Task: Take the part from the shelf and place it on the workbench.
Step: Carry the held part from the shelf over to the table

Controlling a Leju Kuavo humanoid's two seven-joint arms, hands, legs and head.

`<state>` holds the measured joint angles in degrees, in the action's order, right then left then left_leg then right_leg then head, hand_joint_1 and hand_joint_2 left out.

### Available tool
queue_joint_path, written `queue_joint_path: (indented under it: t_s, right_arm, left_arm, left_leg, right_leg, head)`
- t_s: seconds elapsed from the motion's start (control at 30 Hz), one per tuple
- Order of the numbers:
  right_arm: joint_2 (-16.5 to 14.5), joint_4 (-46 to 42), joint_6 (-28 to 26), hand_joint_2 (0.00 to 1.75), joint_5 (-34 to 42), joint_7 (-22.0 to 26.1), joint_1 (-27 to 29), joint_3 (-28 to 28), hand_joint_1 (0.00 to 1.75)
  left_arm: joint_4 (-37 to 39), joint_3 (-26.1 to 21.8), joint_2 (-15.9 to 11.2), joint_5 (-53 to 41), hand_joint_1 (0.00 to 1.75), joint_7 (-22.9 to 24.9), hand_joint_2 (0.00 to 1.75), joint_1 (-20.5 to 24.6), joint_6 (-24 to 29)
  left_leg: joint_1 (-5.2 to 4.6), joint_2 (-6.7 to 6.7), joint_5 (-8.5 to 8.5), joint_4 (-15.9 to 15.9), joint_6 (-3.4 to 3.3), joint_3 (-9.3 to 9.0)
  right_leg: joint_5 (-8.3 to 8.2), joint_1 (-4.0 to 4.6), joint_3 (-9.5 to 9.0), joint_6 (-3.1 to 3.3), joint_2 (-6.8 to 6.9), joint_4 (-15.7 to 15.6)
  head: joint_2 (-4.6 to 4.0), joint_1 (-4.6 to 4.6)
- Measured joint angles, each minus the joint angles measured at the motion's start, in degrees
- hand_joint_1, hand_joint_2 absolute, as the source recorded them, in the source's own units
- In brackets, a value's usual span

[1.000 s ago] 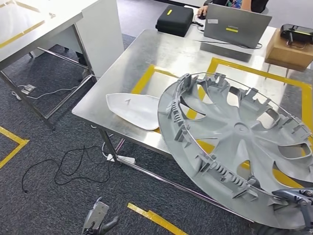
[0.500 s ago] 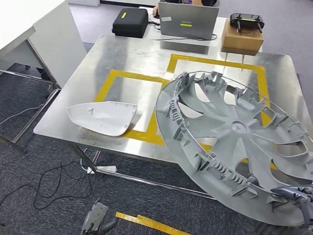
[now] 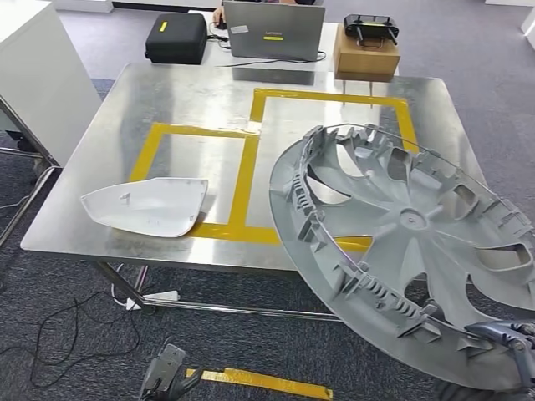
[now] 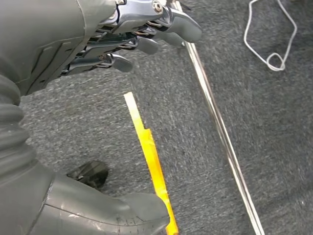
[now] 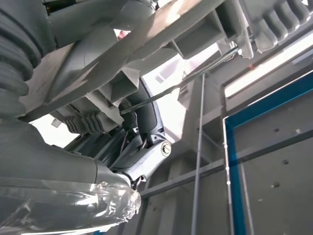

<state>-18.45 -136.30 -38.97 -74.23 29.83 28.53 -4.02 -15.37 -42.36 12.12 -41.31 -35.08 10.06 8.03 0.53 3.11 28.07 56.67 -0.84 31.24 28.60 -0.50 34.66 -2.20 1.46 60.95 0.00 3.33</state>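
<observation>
A large grey wheel cover (image 3: pixel 404 251) hangs tilted in front of me, over the near right corner of the steel workbench (image 3: pixel 189 92). My right hand (image 3: pixel 511 342) grips its lower rim at the bottom right. In the right wrist view the dark fingers (image 5: pixel 144 156) curl around the ribbed rim of the wheel cover (image 5: pixel 147 39). My left hand (image 3: pixel 165 376) hangs low above the carpet, holding nothing. In the left wrist view the left hand (image 4: pixel 140 34) has its fingers stretched out and apart from the thumb.
A white curved part (image 3: pixel 146 205) lies on the bench's near left, beside yellow tape rectangles. At the far edge stand a black case (image 3: pixel 176 38), a laptop (image 3: pixel 272 29) and a cardboard box (image 3: pixel 366 54). A white table (image 3: pixel 32 67) stands left. Cables and yellow tape (image 4: pixel 149 152) lie on the floor.
The whole picture has shifted: the camera has turned, so the workbench now lies squarely ahead. The wheel cover stays in my right hand at the same place in view.
</observation>
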Motion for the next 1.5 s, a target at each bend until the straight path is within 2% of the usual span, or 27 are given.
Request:
queue_joint_path:
  t_s: [0.07, 0.13, 0.2, 0.23, 0.3, 0.33, 0.37, 0.4, 0.43, 0.5, 0.53, 0.63, 0.7, 0.73, 0.83, 0.87, 0.9, 0.93, 1.0, 1.07, 1.17, 1.23, 1.33, 1.4, 1.43, 1.47, 1.5]
  right_arm:
    - [0.0, 0.0, 0.0, 1.75, 0.01, 0.0, -0.03, -0.01, 1.75]
    - [0.0, -0.01, 0.0, 1.75, 0.01, -0.01, -0.01, -0.02, 1.75]
    - [-0.01, -0.02, 0.0, 1.75, 0.01, -0.01, 0.0, -0.05, 1.75]
    - [-0.02, -0.02, 0.0, 1.75, 0.01, 0.0, -0.02, -0.09, 1.75]
    - [-0.02, -0.02, 0.0, 1.75, 0.01, -0.01, -0.06, -0.13, 1.75]
    - [-0.02, 0.0, 0.0, 1.75, 0.01, -0.06, -0.05, -0.14, 1.75]
    - [-0.02, 0.05, 0.0, 1.75, 0.02, -0.21, 0.0, -0.12, 1.75]
    - [-0.02, 0.14, 0.0, 1.75, 0.03, -0.44, 0.09, -0.07, 1.75]
    - [-0.02, 0.26, 0.0, 1.75, 0.07, -0.7, 0.24, 0.0, 1.75]
    - [-0.03, 0.57, 0.01, 1.75, 0.22, -1.02, 0.52, 0.17, 1.75]
    - [-0.03, 0.72, 0.01, 1.75, 0.34, -1.03, 0.58, 0.25, 1.75]
    - [-0.05, 1.04, 0.02, 1.75, 0.6, -0.91, 0.68, 0.54, 1.75]
    - [-0.06, 1.19, 0.01, 1.75, 0.64, -0.87, 0.77, 0.71, 1.75]
    - [-0.07, 1.26, 0.01, 1.75, 0.67, -0.85, 0.78, 0.74, 1.75]
    - [-0.07, 1.5, 0.0, 1.75, 0.81, -0.76, 0.74, 0.88, 1.75]
    - [-0.07, 1.63, 0.01, 1.75, 0.87, -0.75, 0.78, 0.96, 1.75]
    - [-0.07, 1.78, 0.01, 1.75, 0.94, -0.73, 0.83, 1.03, 1.75]
    - [-0.07, 1.9, 0.01, 1.75, 0.99, -0.71, 0.87, 1.07, 1.75]
    - [-0.07, 2.04, 0.01, 1.75, 1.06, -0.66, 0.89, 1.09, 1.75]
    - [-0.07, 2.13, 0.01, 1.75, 1.09, -0.61, 0.81, 1.11, 1.75]
    - [-0.12, 2.22, 0.01, 1.75, 1.09, -0.61, 0.92, 1.17, 1.75]
    - [-0.15, 2.23, 0.01, 1.75, 1.08, -0.64, 0.96, 1.17, 1.75]
    - [-0.15, 2.24, 0.0, 1.75, 1.08, -0.62, 0.83, 1.12, 1.75]
    - [-0.15, 2.33, 0.0, 1.75, 1.08, -0.62, 0.86, 1.14, 1.75]
    - [-0.15, 2.4, 0.0, 1.75, 1.02, -0.65, 0.89, 1.14, 1.75]
    - [-0.15, 2.5, 0.01, 1.75, 0.68, -0.83, 0.93, 1.14, 1.75]
    - [-0.15, 2.65, 0.01, 1.75, 0.15, -1.13, 0.97, 1.13, 1.75]
  left_arm:
    - [0.0, 0.0, 0.02, 0.0, 0.0, 0.0, 1.75, 0.03, 0.01]
    - [0.0, 0.0, 0.05, 0.0, 0.0, 0.0, 1.75, 0.09, 0.0]
    - [0.0, 0.0, 0.08, 0.0, 0.0, 0.0, 1.75, 0.21, -0.01]
    - [0.0, 0.0, 0.08, 0.0, 0.0, 0.0, 1.75, 0.23, -0.01]
    - [0.0, 0.0, 0.02, 0.0, 0.0, 0.0, 1.75, 0.06, 0.01]
    - [0.0, -0.01, -0.02, -0.03, 0.0, -0.07, 1.75, -0.08, 0.16]
    - [0.01, -0.02, -0.08, -0.07, 0.0, -0.25, 1.75, -0.18, 0.48]
    - [0.02, -0.07, -0.12, -0.16, 0.0, -0.48, 1.75, -0.21, 0.93]
    - [0.04, -0.13, -0.17, -0.26, 0.0, -0.73, 1.75, -0.19, 1.42]
    - [0.08, -0.34, -0.35, -0.45, 0.0, -0.98, 1.75, -0.11, 1.96]
    - [0.09, -0.49, -0.43, -0.5, 0.0, -1.01, 1.75, -0.06, 2.01]
    - [0.1, -0.9, -0.49, -0.52, 0.0, -1.02, 1.75, 0.01, 2.01]
    - [0.11, -1.02, -0.46, -0.52, 0.0, -1.03, 1.75, 0.01, 2.0]
    - [0.11, -1.05, -0.43, -0.52, 0.0, -1.03, 1.75, 0.02, 2.0]
    - [0.11, -1.11, -0.39, -0.52, 0.0, -1.02, 1.75, -0.09, 1.99]
    - [0.11, -1.13, -0.4, -0.52, 0.0, -1.02, 1.75, -0.19, 1.98]
    - [0.11, -1.15, -0.39, -0.53, 0.0, -1.02, 1.75, -0.26, 1.98]
    - [0.11, -1.17, -0.38, -0.54, 0.0, -1.02, 1.75, -0.32, 1.98]
    - [0.11, -1.2, -0.32, -0.55, 0.0, -1.01, 1.75, -0.36, 1.98]
    - [0.11, -1.24, -0.31, -0.55, 0.0, -1.01, 1.75, -0.3, 1.98]
    - [0.12, -1.28, -0.29, -0.55, 0.0, -1.01, 1.75, -0.28, 1.98]
    - [0.13, -1.29, -0.27, -0.56, 0.0, -1.01, 1.75, -0.18, 1.98]
    - [0.13, -1.3, -0.33, -0.57, 0.0, -1.01, 1.75, -0.17, 1.98]
    - [0.13, -1.31, -0.38, -0.57, 0.0, -1.01, 1.75, -0.4, 1.98]
    - [0.13, -1.32, -0.4, -0.57, 0.0, -1.01, 1.75, -0.48, 2.01]
    - [0.13, -1.33, -0.43, -0.55, 0.0, -0.98, 1.75, -0.52, 2.18]
    - [0.13, -1.36, -0.45, -0.47, 0.0, -0.96, 1.75, -0.52, 2.48]
  left_leg:
    - [-0.25, 0.72, 0.17, 0.1, 0.5, -0.15]
    - [-0.31, 1.41, 0.24, 0.12, 1.04, -0.28]
    - [-0.12, 0.45, 1.38, 1.27, 1.68, 0.0]
    - [-0.02, -0.52, 2.81, 3.29, 1.95, 0.81]
    - [0.09, -2.16, 6.64, 10.59, 2.21, 4.15]
    - [0.1, -2.44, 7.93, 14.2, 2.23, 5.94]
    - [0.09, -2.57, 8.2, 16.4, 2.19, 7.15]
    - [0.08, -2.64, 7.2, 16.35, 2.05, 7.32]
    - [0.07, -2.7, 5.25, 14.09, 1.82, 6.4]
    - [-0.01, -3.23, 1.19, 6.41, 1.15, 2.84]
    - [-0.07, -3.51, 0.27, 3.28, 0.87, 1.41]
    - [-0.25, -3.72, 0.37, 0.35, 0.22, 0.24]
    - [-0.09, -3.57, 0.38, 0.07, -0.33, -0.21]
    - [0.01, -3.5, 0.46, -0.01, -0.58, -0.53]
    - [0.0, -3.03, 1.0, -0.03, -1.01, -1.07]
    - [-0.01, -2.86, 1.27, -0.02, -1.01, -1.32]
    - [-0.01, -2.73, 1.56, -0.01, -0.96, -1.66]
    - [-0.01, -2.66, 1.91, -0.01, -0.88, -2.14]
    - [0.03, -2.58, 2.83, -0.05, -0.54, -3.39]
    - [-0.08, -2.46, 3.62, -0.1, 0.05, -4.14]
    - [-0.25, -2.23, 4.06, 0.02, 1.09, -4.63]
    - [-0.19, -2.39, 4.28, 2.46, 1.57, -3.84]
    - [-0.13, -2.63, 7.59, 12.28, 2.06, 2.28]
    - [-0.15, -2.66, 9.75, 16.42, 2.04, 6.07]
    - [-0.2, -2.66, 9.19, 16.01, 1.85, 6.86]
    - [-0.3, -2.62, 7.13, 13.81, 1.49, 6.81]
    - [-0.5, -2.4, 3.89, 10.54, 0.96, 6.31]
  right_leg:
    - [-0.63, 0.32, -2.25, 0.55, 0.61, -3.81]
    - [-0.69, 0.4, -2.22, 1.11, -0.12, -3.96]
    - [-0.93, 0.17, -2.26, 1.72, -0.85, -4.16]
    - [-1.03, 0.02, -2.32, 2.04, -1.15, -4.27]
    - [-1.0, -0.01, -2.3, 2.48, -1.82, -4.29]
    - [-0.93, 0.04, -2.31, 2.62, -2.22, -4.29]
    - [-0.85, 0.1, -2.36, 2.71, -2.64, -4.28]
    - [-0.74, 0.17, -2.48, 2.75, -3.05, -4.27]
    - [-0.66, 0.22, -2.69, 2.72, -3.42, -4.27]
    - [-0.42, 0.37, -3.08, 2.46, -4.04, -4.22]
    - [-0.29, 0.44, -3.11, 2.23, -4.31, -4.14]
    - [-0.49, 0.42, -2.9, 1.14, -4.73, -3.8]
    - [-0.1, 0.39, -2.31, 0.44, -4.04, -2.47]
    - [0.82, 0.37, -1.43, 0.21, -3.42, -0.77]
    - [5.37, 0.19, 4.47, -0.44, -2.01, 9.72]
    - [6.14, 0.12, 6.28, -0.58, -1.92, 12.42]
    - [5.87, 0.05, 7.16, -0.66, -1.89, 13.28]
    - [4.38, -0.01, 6.85, -0.63, -1.84, 11.83]
    - [-0.24, -0.05, 3.85, -0.42, -1.42, 4.66]
    - [-1.82, 0.21, 1.38, 0.17, -0.72, -1.24]
    - [-1.33, 0.39, 0.39, 1.61, -0.69, -2.46]
    - [-1.2, 0.19, -0.54, 2.32, -0.96, -2.89]
    - [-0.36, 0.22, -1.86, 3.12, -1.37, -3.24]
    - [0.5, 0.42, -2.87, 3.31, -1.83, -3.25]
    - [0.98, 0.55, -3.6, 3.34, -1.95, -3.25]
    - [1.51, 0.7, -4.47, 3.36, -1.98, -3.25]
    - [2.09, 0.83, -5.3, 3.36, -1.9, -3.29]
  head:
    - [0.0, -0.07]
    - [0.0, -0.11]
    - [0.0, -0.23]
    - [0.0, -0.34]
    - [0.0, -0.56]
    - [0.0, -0.6]
    - [0.0, -0.62]
    - [0.0, -0.62]
    - [0.0, -0.63]
    - [0.0, -0.62]
    - [0.0, -0.62]
    - [0.0, -0.67]
    - [0.0, -0.62]
    - [0.0, -0.39]
    - [0.0, 0.05]
    - [0.0, 0.04]
    - [0.0, 0.06]
    - [0.0, 0.05]
    - [0.0, 0.05]
    - [0.01, 0.07]
    - [0.01, -0.19]
    - [0.0, -0.43]
    - [0.0, -0.75]
    - [0.0, -0.76]
    - [0.0, -0.77]
    - [0.0, -0.81]
    - [0.0, -0.84]
